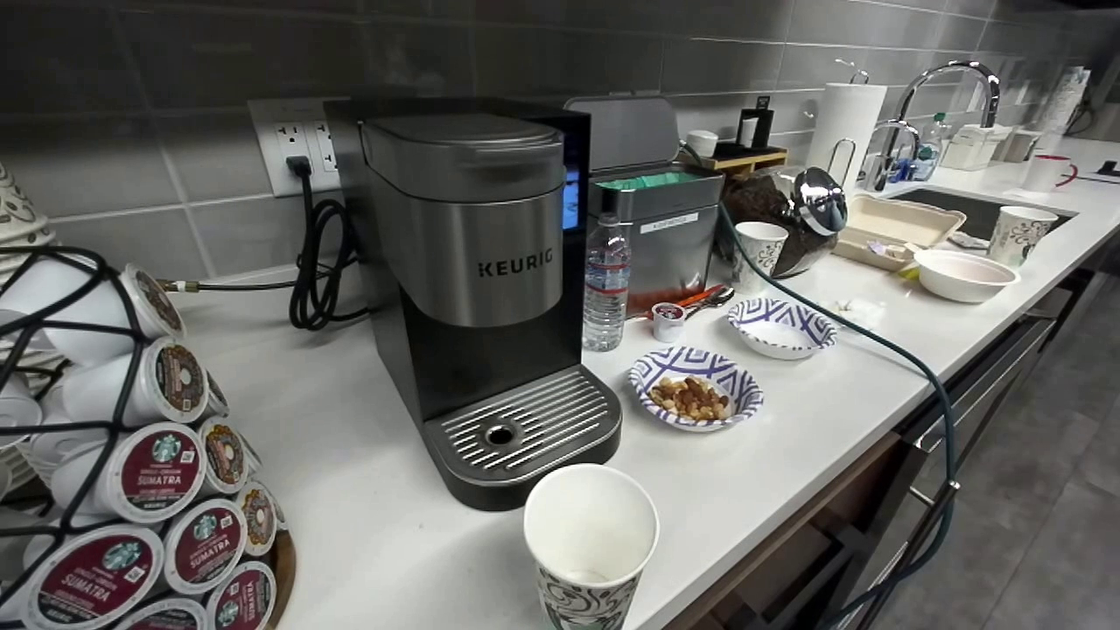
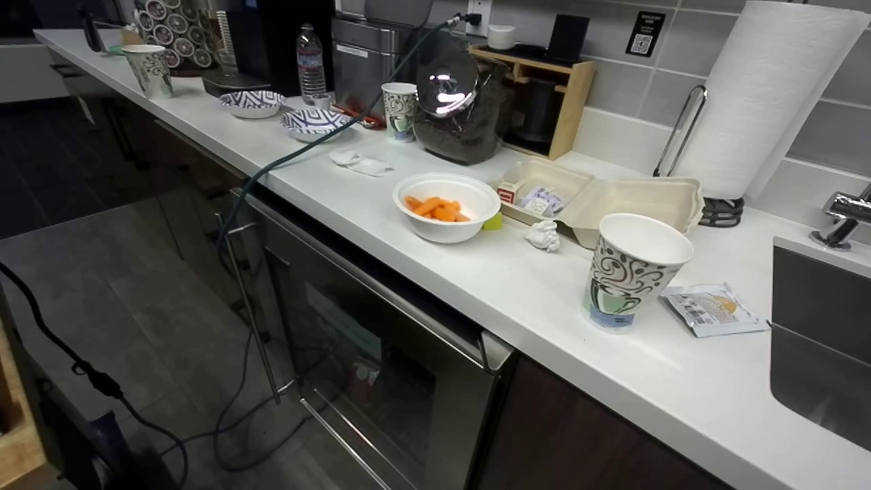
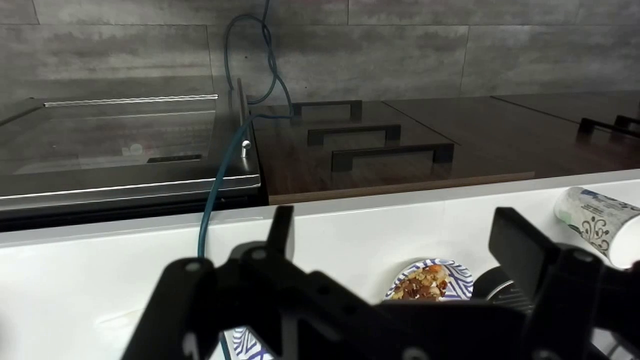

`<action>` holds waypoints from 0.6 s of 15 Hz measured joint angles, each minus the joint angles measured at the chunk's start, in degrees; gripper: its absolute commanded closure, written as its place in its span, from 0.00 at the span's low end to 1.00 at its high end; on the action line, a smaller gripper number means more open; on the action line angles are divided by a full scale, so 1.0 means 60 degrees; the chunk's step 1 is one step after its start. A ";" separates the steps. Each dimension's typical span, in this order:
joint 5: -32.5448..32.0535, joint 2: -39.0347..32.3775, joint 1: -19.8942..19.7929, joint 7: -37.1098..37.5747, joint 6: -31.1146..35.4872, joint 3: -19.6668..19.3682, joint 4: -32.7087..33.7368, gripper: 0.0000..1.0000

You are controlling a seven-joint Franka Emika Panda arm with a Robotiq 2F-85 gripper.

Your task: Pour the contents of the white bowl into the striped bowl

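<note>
Judging by how things lie, the pouring has not begun. The white bowl [image 2: 444, 233] stands upright on the surface [image 2: 721, 381], well apart from the striped bowl [image 1: 779, 338], with the carrots [image 2: 437, 209] in it. The striped bowl shows no food inside, so nothing seems to have been tipped over yet. Just beside the striped bowl sits a patterned bowl [image 1: 691, 358] of nuts [image 1: 689, 400], probably no part of this job. A crumpled napkin [image 2: 359, 163] lies between the striped bowl and the white bowl. The hand [image 3: 397, 232] is released, its jaws wide apart and gripping nothing; neither exterior view shows it. Still to do, I judge: grasp the white bowl, lift it, carry it over the striped bowl and tip out the carrots.
</note>
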State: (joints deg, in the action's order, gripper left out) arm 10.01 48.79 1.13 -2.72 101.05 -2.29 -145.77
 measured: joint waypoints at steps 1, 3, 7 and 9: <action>0.0000 0.0000 0.0000 0.0000 0.0000 0.0000 0.0000 0.00; 0.0000 -0.0001 0.0000 0.0000 0.0000 0.0000 0.0001 0.00; 0.0000 -0.0001 0.0000 0.0000 0.0000 0.0000 0.0001 0.00; 0.0000 -0.0009 -0.0039 0.0109 0.0020 0.0000 0.0010 0.00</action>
State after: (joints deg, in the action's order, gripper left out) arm 10.01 48.74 0.90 -2.07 101.17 -2.29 -145.72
